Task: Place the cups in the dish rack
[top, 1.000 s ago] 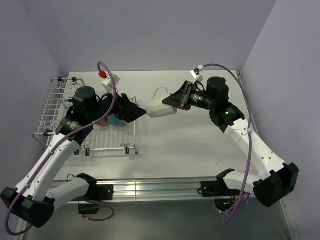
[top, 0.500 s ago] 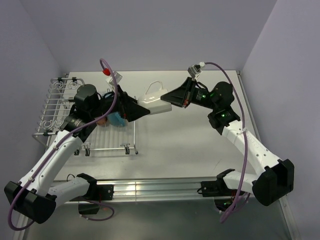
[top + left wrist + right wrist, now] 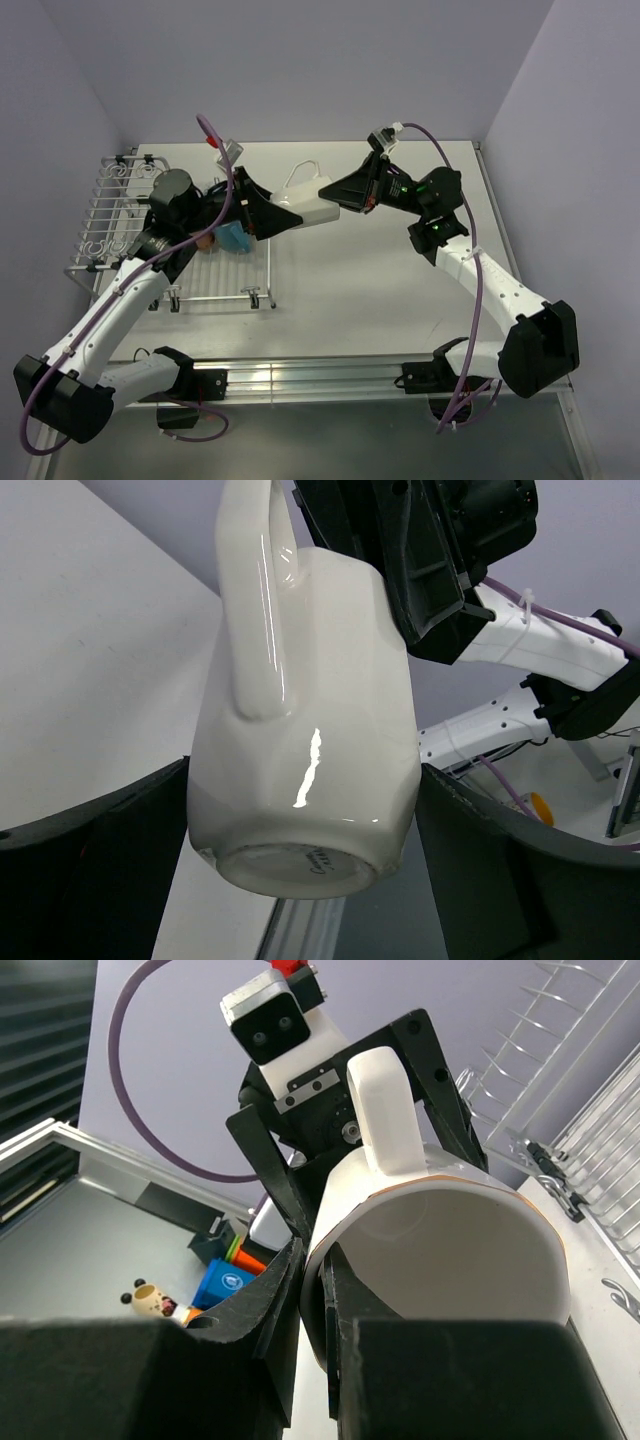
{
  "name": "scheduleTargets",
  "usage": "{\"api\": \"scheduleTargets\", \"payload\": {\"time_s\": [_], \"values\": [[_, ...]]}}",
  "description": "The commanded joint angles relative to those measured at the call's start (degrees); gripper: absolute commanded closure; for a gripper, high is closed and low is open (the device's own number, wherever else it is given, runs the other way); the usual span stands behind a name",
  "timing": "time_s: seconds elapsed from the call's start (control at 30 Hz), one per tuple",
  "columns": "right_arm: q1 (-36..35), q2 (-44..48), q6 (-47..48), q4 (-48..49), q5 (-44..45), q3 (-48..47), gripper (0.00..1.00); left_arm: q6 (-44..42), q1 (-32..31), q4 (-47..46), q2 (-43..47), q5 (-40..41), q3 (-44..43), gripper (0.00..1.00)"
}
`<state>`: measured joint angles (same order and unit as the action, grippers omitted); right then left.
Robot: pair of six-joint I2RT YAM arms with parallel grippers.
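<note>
A cream-white mug (image 3: 312,207) is held in the air above the tabletop (image 3: 380,290), between the two hands and just to the right of the dish rack (image 3: 108,215). The mug is tipped on its side: its handle is turned to the back, its opening is turned to the right hand (image 3: 338,196) and its base to the left hand (image 3: 287,216).

The right hand is clenched on the rim of the mug. In the right wrist view one finger (image 3: 345,1310) is seen inside the opening and the other outside the wall, with the rim pinched between them.

The fingers (image 3: 100,860) of the left hand are spread wide and are placed on both sides of the lower body of the mug, very close to it. Whether the mug is already pressed by them cannot be told from the pictures.

In the near right part of the dish rack a blue cup (image 3: 237,238) and a pink cup (image 3: 205,241) are seen side by side, partly hidden by the left arm.
</note>
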<state>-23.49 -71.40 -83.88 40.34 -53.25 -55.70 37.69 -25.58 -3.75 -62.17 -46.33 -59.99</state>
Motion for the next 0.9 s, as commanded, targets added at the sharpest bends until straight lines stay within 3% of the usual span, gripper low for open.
{"api": "scheduleTargets", "payload": {"time_s": [0.0,0.13,0.17,0.27,0.33,0.43,0.57,0.73,0.87], "values": [[-0.24,0.47,-2.52,10.28,0.87,-0.72,1.0,2.3,0.18,-5.39,0.03,-2.01,1.01,0.07],[-0.51,-0.23,-1.99,10.73,1.31,-0.37,1.0,3.09,0.1,-6.18,0.38,-2.71,1.71,0.25],[-0.51,-0.32,-1.82,10.73,1.66,-0.37,1.0,3.18,0.1,-6.1,0.38,-2.8,1.8,0.37],[-0.86,-0.85,-1.29,11.08,1.84,-0.46,1.0,2.74,0.1,-5.13,0.82,-2.37,1.8,0.61],[-1.38,-1.11,-0.85,10.99,1.93,-0.37,1.0,2.21,0.1,-4.52,1.26,-2.02,1.63,0.71],[-1.91,-1.11,0.81,9.15,2.45,-0.2,1.0,1.51,0.1,-2.5,1.61,-1.4,0.4,0.97],[-2.09,-0.24,6.95,2.57,4.29,-0.2,0.98,0.45,0.1,0.23,2.23,-0.17,-1.09,1.0],[-2.09,2.04,14.34,-8.94,9.12,-0.72,0.76,-2.18,0.1,6.46,3.9,2.73,-3.55,1.0],[-2.09,2.75,17.6,-12.03,11.15,-0.37,0.64,-3.24,0.1,9.1,4.87,4.31,-4.7,1.0]]}}
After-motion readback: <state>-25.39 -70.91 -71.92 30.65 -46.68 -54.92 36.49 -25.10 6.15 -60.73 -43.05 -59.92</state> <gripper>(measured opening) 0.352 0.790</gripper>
